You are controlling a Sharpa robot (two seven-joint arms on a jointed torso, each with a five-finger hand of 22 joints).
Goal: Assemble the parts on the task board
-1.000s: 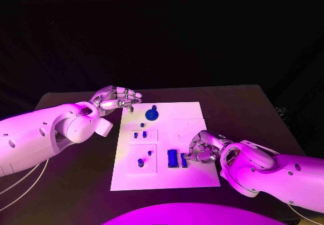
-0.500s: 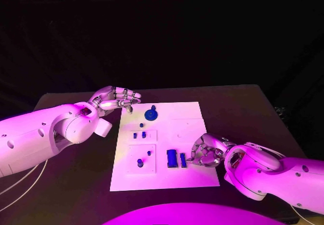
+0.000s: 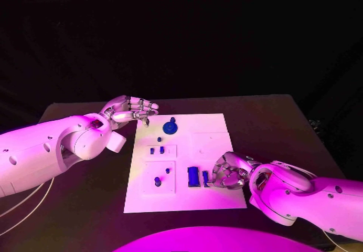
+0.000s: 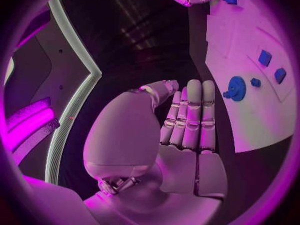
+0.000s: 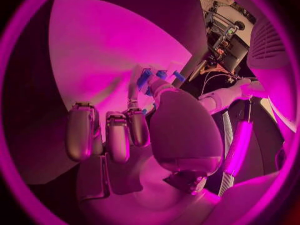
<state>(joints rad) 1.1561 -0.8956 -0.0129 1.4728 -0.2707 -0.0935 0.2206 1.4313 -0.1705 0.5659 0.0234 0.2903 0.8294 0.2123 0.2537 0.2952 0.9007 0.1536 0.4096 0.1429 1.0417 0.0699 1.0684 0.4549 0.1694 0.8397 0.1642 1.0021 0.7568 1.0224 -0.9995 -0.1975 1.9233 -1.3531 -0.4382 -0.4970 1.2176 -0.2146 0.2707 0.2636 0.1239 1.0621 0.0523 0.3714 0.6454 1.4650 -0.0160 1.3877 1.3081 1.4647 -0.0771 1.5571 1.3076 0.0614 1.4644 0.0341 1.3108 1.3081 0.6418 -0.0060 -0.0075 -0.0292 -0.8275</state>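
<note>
Head view: task board [image 3: 212,131] on black table [image 3: 280,121]

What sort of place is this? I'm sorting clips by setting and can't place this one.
Probably a robotics lab or test cell set up for assembly trials. A white task board with small blue parts lies on a black table against a dark backdrop, and monitors and equipment stand behind the robot.

Bulky glossy white arms — silver jointed left hand [image 3: 130,111], right hand [image 3: 229,170] — thin pale cables.
</note>
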